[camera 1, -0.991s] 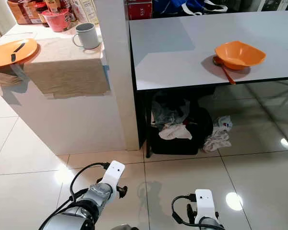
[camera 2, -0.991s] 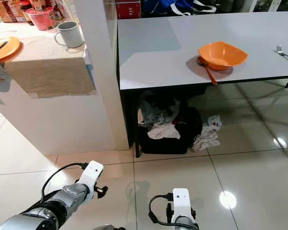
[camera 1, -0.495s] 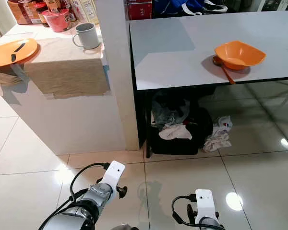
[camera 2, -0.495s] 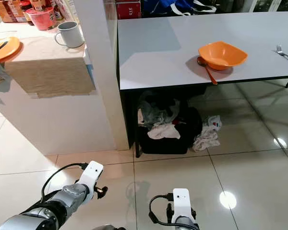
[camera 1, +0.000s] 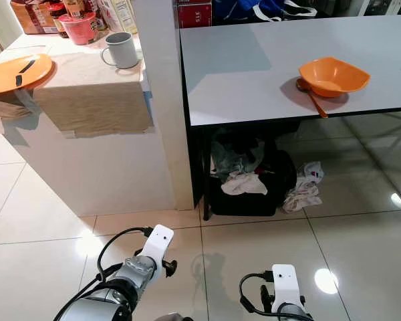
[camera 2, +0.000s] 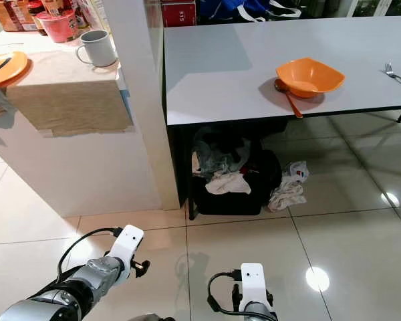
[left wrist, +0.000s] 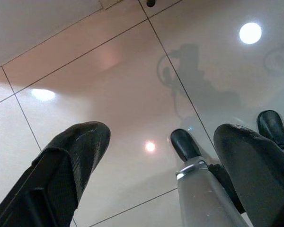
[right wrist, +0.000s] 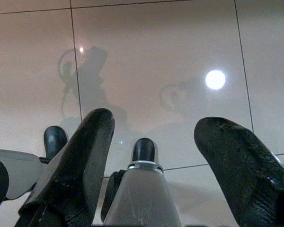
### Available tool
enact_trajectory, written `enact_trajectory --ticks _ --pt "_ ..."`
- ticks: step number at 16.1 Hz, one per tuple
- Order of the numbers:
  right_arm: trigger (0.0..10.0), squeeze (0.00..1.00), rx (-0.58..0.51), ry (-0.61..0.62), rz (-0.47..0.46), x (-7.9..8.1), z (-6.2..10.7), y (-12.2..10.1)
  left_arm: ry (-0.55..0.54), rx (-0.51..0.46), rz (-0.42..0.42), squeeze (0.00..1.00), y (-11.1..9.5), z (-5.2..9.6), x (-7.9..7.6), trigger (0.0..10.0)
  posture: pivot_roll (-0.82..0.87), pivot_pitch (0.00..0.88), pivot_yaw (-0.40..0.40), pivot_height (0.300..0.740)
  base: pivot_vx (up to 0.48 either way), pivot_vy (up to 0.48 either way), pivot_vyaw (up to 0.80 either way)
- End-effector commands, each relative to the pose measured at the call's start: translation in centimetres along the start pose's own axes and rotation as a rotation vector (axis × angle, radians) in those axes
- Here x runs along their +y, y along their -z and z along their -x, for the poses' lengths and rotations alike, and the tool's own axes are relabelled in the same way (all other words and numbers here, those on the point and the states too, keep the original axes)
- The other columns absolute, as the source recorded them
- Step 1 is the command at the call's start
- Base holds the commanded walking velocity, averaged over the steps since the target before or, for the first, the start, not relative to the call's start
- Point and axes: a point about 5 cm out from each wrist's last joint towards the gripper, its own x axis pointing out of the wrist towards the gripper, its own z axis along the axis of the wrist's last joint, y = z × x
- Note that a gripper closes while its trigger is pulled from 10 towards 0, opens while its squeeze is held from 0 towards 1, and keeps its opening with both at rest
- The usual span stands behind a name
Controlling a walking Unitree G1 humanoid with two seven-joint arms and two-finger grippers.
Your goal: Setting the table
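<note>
An orange bowl (camera 1: 333, 75) rests on the grey table (camera 1: 254, 73) with an orange spoon (camera 1: 314, 100) beside it. A fork (camera 2: 395, 75) lies at the table's right edge. On the white counter at the left are an orange plate (camera 1: 17, 71) with a dark utensil on it and a grey mug (camera 1: 122, 50). Both arms hang low over the tiled floor. My left gripper (left wrist: 161, 156) is open with nothing between its fingers. My right gripper (right wrist: 156, 142) is likewise open and holds nothing.
A white pillar (camera 1: 164, 93) stands between counter and table. A beige cloth (camera 1: 90, 93) drapes over the counter's edge. Jars and a pink cup (camera 1: 77, 27) sit at the counter's back. Under the table is a dark bag with clothes (camera 1: 247, 177).
</note>
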Motion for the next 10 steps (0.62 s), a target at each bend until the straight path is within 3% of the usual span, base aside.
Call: enact_trajectory --ticks 1,10 --pt "10.0 0.0 0.019 0.004 -0.004 0.17 0.06 0.29 -0.009 0.002 0.004 0.0 -0.09 0.02 0.18 10.0 0.0 0.0 0.073 0.74 0.0 0.0 0.0" --pt "10.0 0.0 0.022 0.0 0.014 0.21 0.06 0.35 -0.013 0.004 -0.003 0.0 -0.02 0.02 0.21 10.0 0.0 0.0 0.074 0.74 0.0 0.0 0.0"
